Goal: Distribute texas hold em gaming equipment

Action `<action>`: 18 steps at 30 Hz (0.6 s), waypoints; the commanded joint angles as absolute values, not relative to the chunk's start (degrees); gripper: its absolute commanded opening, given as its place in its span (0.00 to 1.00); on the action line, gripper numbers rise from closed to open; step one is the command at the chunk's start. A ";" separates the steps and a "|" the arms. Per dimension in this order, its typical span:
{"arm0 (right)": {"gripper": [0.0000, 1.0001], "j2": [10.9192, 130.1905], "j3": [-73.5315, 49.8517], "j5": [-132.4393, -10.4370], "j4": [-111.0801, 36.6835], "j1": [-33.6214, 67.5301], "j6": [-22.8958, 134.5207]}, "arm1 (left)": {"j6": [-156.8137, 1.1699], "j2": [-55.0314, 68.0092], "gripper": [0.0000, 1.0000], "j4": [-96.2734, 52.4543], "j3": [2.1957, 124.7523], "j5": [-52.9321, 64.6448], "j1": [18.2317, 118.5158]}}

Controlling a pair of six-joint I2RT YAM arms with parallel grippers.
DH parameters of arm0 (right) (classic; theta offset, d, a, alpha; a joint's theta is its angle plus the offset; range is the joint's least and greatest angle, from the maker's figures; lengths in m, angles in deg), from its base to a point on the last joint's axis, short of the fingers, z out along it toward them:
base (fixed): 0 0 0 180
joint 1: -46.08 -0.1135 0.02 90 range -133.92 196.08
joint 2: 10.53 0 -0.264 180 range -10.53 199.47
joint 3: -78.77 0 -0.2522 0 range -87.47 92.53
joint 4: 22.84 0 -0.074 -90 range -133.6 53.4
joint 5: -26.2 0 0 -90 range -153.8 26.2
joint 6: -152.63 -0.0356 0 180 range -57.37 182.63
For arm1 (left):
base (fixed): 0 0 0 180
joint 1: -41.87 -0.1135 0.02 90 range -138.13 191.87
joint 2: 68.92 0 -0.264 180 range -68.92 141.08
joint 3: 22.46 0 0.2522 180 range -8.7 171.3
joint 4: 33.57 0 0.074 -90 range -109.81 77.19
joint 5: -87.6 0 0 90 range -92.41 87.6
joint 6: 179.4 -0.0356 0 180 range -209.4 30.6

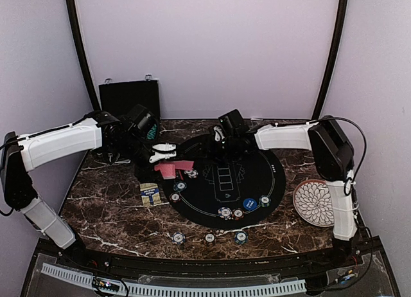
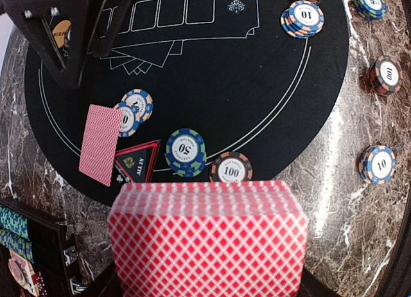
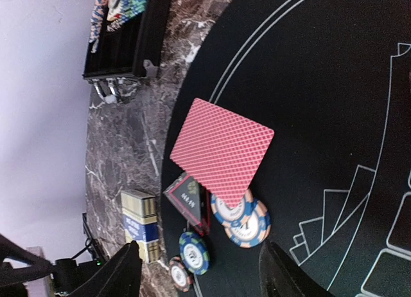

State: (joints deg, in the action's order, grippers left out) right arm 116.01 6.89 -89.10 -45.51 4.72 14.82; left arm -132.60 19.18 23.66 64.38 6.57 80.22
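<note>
- Dealing looks to be the step in hand. The left claw [image 1: 168,159] is clenched on the deck of cards [image 2: 205,239], held above the counter [image 1: 115,213] at the left rim of the black mat [image 1: 257,171].
- A single card [image 3: 221,149] lies face down on the mat, touching a chip stack [image 3: 241,220] and just beside the triangle marker [image 2: 136,162].
- The right claw [image 3: 204,271] hangs above it, spread and empty.
- Next, I'd guess, one card alone must be peeled off the deck's top and laid at another seat.
</note>
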 commanded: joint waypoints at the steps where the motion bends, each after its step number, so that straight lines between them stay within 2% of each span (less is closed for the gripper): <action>1: 0.67 107.21 -0.40 -90.20 -37.52 4.33 13.12 | -131.74 16.94 0.00 23.87 65.25 7.35 79.92; 8: 0.73 99.46 -14.67 -98.05 -17.36 3.15 1.15 | -130.88 18.49 0.00 24.20 67.43 8.20 79.88; 18: 0.77 99.07 -17.77 -101.65 -8.17 0.15 -4.86 | -129.60 20.06 0.00 24.73 70.47 9.33 79.85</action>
